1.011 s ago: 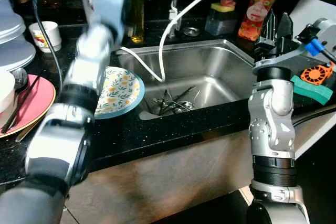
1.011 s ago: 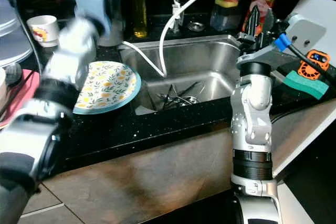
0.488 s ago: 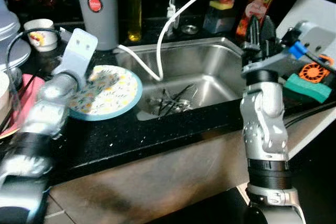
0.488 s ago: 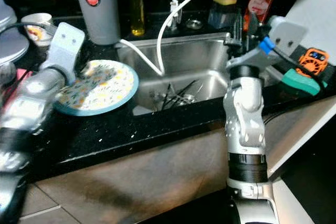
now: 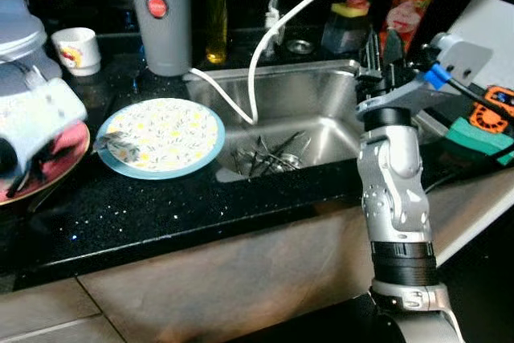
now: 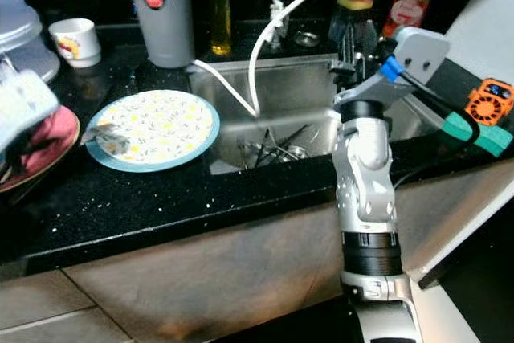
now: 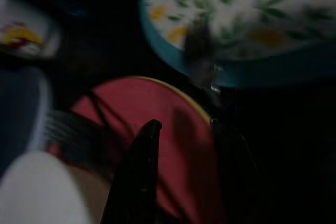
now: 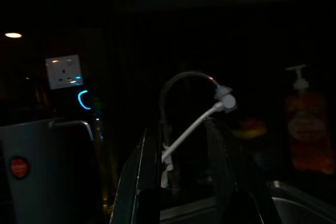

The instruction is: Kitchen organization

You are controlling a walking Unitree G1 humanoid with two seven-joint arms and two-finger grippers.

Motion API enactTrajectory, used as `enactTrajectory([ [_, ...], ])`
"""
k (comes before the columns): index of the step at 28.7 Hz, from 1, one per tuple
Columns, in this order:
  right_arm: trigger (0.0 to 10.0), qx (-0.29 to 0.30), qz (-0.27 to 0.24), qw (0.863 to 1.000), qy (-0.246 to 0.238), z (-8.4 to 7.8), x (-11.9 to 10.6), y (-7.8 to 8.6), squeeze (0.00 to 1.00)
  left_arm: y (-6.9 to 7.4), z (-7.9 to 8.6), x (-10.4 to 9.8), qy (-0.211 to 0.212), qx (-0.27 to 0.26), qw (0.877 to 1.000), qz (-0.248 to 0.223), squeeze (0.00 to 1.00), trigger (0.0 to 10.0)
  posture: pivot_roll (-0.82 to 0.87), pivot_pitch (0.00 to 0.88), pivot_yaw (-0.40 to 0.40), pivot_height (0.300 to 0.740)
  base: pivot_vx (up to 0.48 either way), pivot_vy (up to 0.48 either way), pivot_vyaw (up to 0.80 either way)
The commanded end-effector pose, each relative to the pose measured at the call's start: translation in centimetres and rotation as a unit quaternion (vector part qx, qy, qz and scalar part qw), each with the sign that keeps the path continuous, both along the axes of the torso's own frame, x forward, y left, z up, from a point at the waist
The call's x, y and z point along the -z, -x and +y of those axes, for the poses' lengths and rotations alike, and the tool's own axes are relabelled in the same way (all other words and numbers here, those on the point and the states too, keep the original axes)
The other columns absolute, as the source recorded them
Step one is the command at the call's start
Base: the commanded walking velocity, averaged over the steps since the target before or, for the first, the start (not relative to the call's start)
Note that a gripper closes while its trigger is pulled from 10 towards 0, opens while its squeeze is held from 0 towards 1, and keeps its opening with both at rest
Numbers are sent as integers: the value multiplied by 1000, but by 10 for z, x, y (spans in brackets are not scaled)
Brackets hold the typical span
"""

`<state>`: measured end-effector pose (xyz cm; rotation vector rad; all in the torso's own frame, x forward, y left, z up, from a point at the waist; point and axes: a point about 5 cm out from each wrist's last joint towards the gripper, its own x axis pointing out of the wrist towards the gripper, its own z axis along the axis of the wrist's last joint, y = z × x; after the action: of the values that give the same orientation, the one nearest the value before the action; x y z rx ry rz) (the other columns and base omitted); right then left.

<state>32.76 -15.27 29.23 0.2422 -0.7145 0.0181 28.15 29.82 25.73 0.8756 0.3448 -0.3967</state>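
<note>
Right gripper (image 5: pixel 382 44) is raised above the sink's (image 5: pixel 321 90) right edge, fingers pointing up, slightly apart, holding nothing; the wrist view looks between them at the faucet (image 8: pixel 181 85) and white hose (image 5: pixel 281 26). Left gripper (image 7: pixel 184 177) hovers over the red plate (image 5: pixel 64 154) at the counter's (image 5: pixel 161 206) left end; both fingers show dark, apart. Floral plate (image 5: pixel 161 136) lies flat on the counter just left of the sink, utensil (image 5: pixel 112 141) on its left rim. Cutlery (image 5: pixel 269 154) sits in the sink. Grey dispenser (image 5: pixel 159 14) and cup (image 5: pixel 76 50) stand behind. Green sponge (image 5: pixel 479 136) lies far right.
</note>
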Motion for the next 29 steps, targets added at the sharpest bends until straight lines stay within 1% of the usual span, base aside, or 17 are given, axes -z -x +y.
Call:
enactTrajectory([
  [1,10000,8,3,1000,-3,-3,3,0,0,6,1,-12,-18,9,1000,2,0,10000,238,13,-35,740,0,0,0],
  [3,10000,10,5,1000,-4,-4,5,0,0,9,1,-10,-21,16,1000,15,0,10000,238,13,-35,740,0,0,0],
  [5,10000,11,6,1000,-4,-5,6,1,0,8,0,-9,-14,22,999,18,0,10000,238,13,-35,740,0,0,0],
  [7,10000,12,6,1000,-4,-5,5,0,0,6,-6,-5,9,39,999,25,0,10000,235,11,-37,740,0,0,0],
  [9,10000,11,5,1000,-4,-5,5,0,0,3,-16,1,51,65,996,35,0,10000,235,13,-44,740,0,0,0],
  [10,10000,11,5,1000,-4,-5,5,0,0,3,-16,1,51,65,996,35,0,10000,235,13,-44,740,0,0,0],
  [12,10000,9,4,1000,-1,-4,3,-2,0,-3,-24,9,85,83,992,50,0,10000,231,16,-47,740,0,0,0],
  [16,10000,9,3,1000,1,-4,3,-1,0,-5,-25,11,92,86,991,54,0,10000,220,17,-45,740,0,0,0],
  [19,10000,15,4,1000,1,-6,3,0,0,-9,-20,14,78,77,992,57,0,10000,211,18,-41,740,0,0,0],
  [22,10000,17,5,1000,0,-6,4,1,0,-19,-14,10,63,52,996,24,0,10000,202,19,-35,740,0,0,0],
  [24,10000,17,6,1000,0,-6,5,2,0,-28,-7,2,63,17,998,-9,0,10000,203,20,-36,740,0,0,0],
  [28,10000,17,6,1000,0,-6,5,2,0,-33,-1,4,60,-10,998,-19,0,10000,204,25,-42,740,0,0,0],
  [29,10000,17,6,1000,0,-6,5,2,0,-34,-1,5,70,-14,997,-17,0,10000,204,25,-42,740,0,0,0],
])
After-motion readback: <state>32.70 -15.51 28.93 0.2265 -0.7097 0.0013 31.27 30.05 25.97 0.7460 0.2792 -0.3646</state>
